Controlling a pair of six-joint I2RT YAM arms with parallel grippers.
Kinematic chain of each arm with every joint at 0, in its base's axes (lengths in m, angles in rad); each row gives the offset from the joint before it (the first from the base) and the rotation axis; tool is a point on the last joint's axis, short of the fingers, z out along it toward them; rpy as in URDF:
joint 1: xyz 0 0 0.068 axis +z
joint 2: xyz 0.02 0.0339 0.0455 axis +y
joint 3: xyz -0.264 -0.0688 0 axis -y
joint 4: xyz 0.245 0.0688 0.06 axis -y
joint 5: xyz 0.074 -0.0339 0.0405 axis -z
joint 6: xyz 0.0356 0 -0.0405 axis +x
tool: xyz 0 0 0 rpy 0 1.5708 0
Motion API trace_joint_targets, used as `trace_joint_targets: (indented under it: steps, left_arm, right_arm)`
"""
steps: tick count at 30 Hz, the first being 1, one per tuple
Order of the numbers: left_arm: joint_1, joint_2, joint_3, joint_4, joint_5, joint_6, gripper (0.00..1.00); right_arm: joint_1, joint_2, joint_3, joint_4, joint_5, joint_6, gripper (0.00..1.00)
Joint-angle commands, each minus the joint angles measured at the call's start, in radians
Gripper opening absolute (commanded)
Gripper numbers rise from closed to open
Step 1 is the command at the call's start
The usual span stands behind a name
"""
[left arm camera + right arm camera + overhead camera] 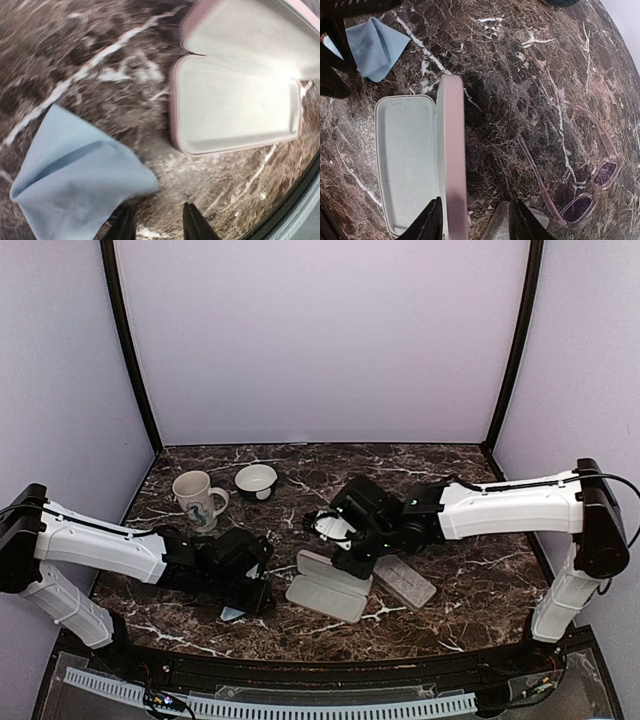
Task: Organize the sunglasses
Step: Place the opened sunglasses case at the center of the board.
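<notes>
The pink-framed sunglasses [580, 187] lie unfolded on the marble, lenses down to the right in the right wrist view; in the top view [328, 528] they lie just left of my right gripper. The black-framed pair is out of view. My right gripper [475, 226] is open and empty, low over the raised lid [452, 150] of the open pink case [330, 585]. My left gripper [157, 226] is open and empty, low over the marble beside a light-blue cloth [75, 170], with the open case [235, 105] ahead of it.
A shut grey case [405, 580] lies right of the pink one; its corner shows under my right fingers [505, 222]. A mug [200, 500] and a white bowl [256, 480] stand at the back left. The cloth [232, 613] lies near the front edge.
</notes>
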Motion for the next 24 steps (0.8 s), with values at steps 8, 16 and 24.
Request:
trace_joint_targets:
  steps: [8, 16, 24]
  left_arm:
    - [-0.003, -0.158, -0.039, -0.08, -0.043, 0.032, 0.56]
    - [-0.002, -0.236, -0.123, -0.295, -0.114, -0.081, 0.52]
    - [-0.002, -0.235, -0.155, -0.306, -0.097, -0.112, 0.38]
  right_arm:
    - [-0.03, -0.094, -0.073, 0.175, -0.213, 0.098, 0.48]
    - [-0.027, -0.072, -0.107, 0.284, -0.326, 0.181, 0.46]
    - [-0.02, -0.036, -0.101, 0.291, -0.342, 0.187, 0.44]
